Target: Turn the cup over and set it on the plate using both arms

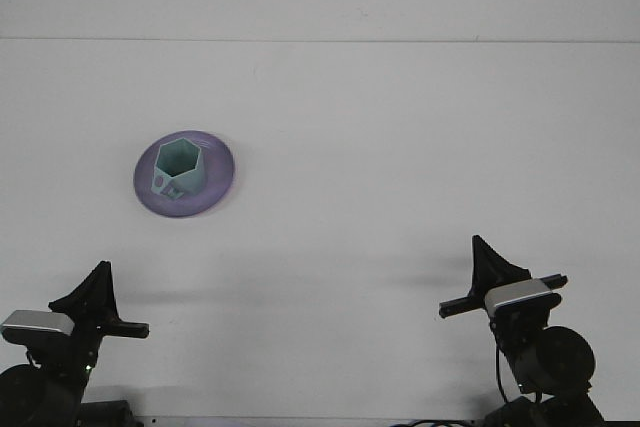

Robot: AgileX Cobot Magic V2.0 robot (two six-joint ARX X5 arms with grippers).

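Front view: bare white table [400,177], a faint seam line beyond the purple plate [184,174]. Teal hexagonal cup [179,167] sits mouth-up on the plate. Left gripper [95,309] and right gripper [495,282] near the table's front edge, well apart from the plate; both are closed.

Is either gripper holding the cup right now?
No. The cup sits on the plate, and both arms are parked near the table's front edge.
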